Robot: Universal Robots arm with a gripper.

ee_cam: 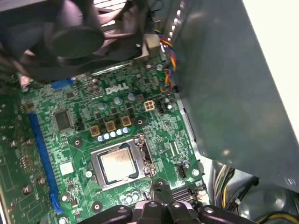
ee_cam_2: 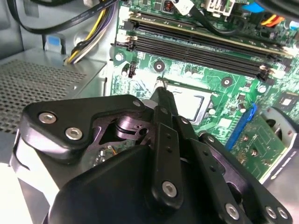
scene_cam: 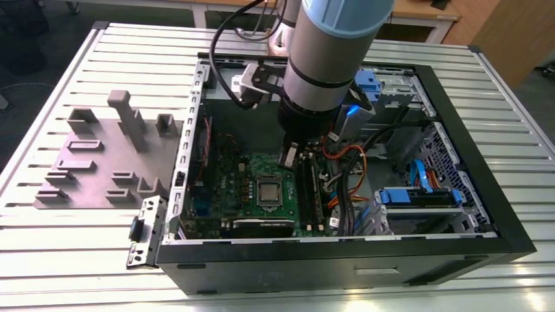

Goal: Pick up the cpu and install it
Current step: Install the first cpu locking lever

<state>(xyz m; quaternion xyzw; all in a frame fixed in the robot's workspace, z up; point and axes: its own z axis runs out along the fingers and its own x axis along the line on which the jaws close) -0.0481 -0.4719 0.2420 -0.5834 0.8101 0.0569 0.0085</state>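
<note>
Currently listed:
Cpu [ee_cam: 119,164]: small square chip, pale silver-grey top, lying flat in the socket frame [ee_cam: 122,163] on the motherboard [ee_cam: 84,140]; free of the gripper; likewise seen in the exterior view [scene_cam: 270,192] and, partly hidden behind the fingers, in the second wrist view [ee_cam_2: 188,103].
Gripper [scene_cam: 290,158]: pointing down inside the computer case [scene_cam: 347,260], just above the board, close beside the socket toward the memory slots [ee_cam_2: 201,44]; fingers [ee_cam_2: 164,100] drawn together to a narrow tip, clamping nothing.
Arm: thick grey-and-blue column standing nearly upright over the open case, black cable looped behind it.
Motherboard: green, blue slot along one edge.
Surroundings: grey plastic fixture [scene_cam: 95,159] at the exterior view's left, resting on a slatted metal table [scene_cam: 52,253].
</note>
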